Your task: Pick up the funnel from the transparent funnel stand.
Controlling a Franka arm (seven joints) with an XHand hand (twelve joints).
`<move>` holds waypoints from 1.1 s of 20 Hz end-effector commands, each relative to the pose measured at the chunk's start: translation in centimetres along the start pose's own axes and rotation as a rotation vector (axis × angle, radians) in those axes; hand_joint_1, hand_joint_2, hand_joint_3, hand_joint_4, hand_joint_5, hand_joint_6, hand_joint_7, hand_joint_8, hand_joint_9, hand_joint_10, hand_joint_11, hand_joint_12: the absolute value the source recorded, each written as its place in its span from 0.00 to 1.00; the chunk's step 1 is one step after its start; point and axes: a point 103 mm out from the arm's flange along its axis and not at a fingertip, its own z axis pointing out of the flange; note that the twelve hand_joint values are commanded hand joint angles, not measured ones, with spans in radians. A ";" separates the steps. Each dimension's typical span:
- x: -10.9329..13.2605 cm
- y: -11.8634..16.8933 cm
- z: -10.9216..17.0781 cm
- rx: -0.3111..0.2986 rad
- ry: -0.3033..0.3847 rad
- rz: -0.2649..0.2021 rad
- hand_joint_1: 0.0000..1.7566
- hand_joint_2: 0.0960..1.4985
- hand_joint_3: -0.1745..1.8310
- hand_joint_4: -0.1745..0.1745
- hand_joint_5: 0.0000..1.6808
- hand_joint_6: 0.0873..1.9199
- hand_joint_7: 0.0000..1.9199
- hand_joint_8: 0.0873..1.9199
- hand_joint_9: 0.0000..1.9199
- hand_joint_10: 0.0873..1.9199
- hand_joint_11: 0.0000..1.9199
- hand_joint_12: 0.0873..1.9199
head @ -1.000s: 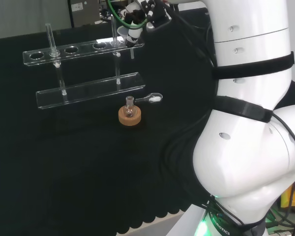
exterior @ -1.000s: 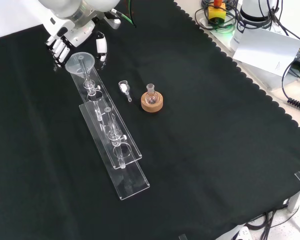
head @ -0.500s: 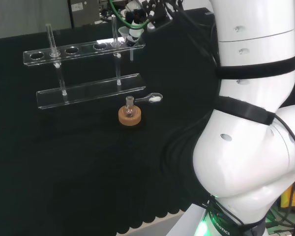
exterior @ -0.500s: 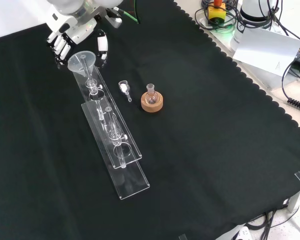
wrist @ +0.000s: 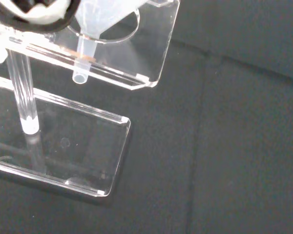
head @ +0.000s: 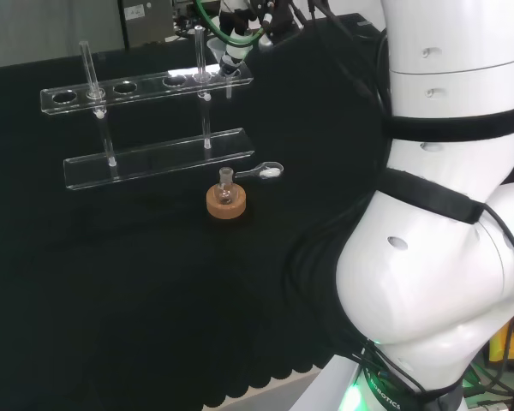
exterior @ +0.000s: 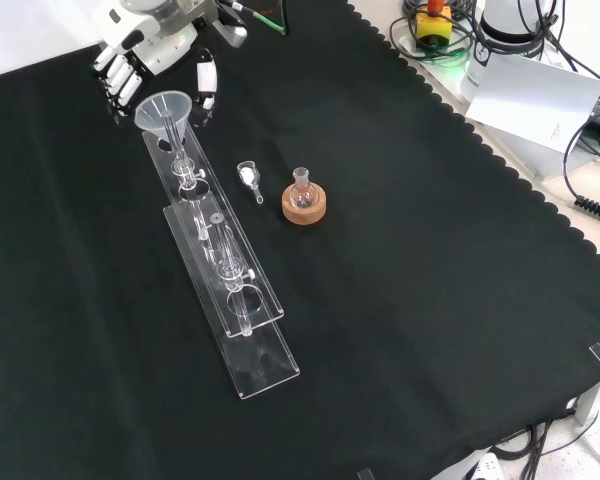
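Front view is showing the hand (exterior: 140, 55) reaching round the clear funnel (exterior: 164, 110), fingers on one side of the cone and thumb on the other; whether they are touching it I cannot tell. Its stem is sitting in the end hole of the transparent funnel stand (exterior: 242, 310). A tilted lift is likely risking the stem catching and dragging the stand.

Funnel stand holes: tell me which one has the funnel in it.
The end hole of the funnel stand next to the hand, uppermost in the front view. The funnel sits in it, its stem hanging through; the other holes show no funnel.
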 end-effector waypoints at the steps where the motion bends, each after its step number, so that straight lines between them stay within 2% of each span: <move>1: -0.5 -1.0 -1.1 -0.019 -0.010 0.014 0.45 0.41 0.36 0.50 0.34 0.51 0.20 0.36 0.25 0.29 0.10 0.70; 6: -0.9 -3.0 -2.7 -0.040 -0.027 0.035 0.46 0.41 0.36 0.52 0.34 0.51 0.20 0.36 0.26 0.29 0.11 0.70; 12: -1.2 -6.1 -4.8 -0.070 -0.041 0.059 0.46 0.40 0.38 0.53 0.34 0.51 0.31 0.36 0.41 0.27 0.23 0.66; 22: -1.2 -11.4 -7.4 -0.118 -0.067 0.095 0.47 0.39 0.38 0.52 0.34 0.51 0.32 0.36 0.44 0.26 0.25 0.65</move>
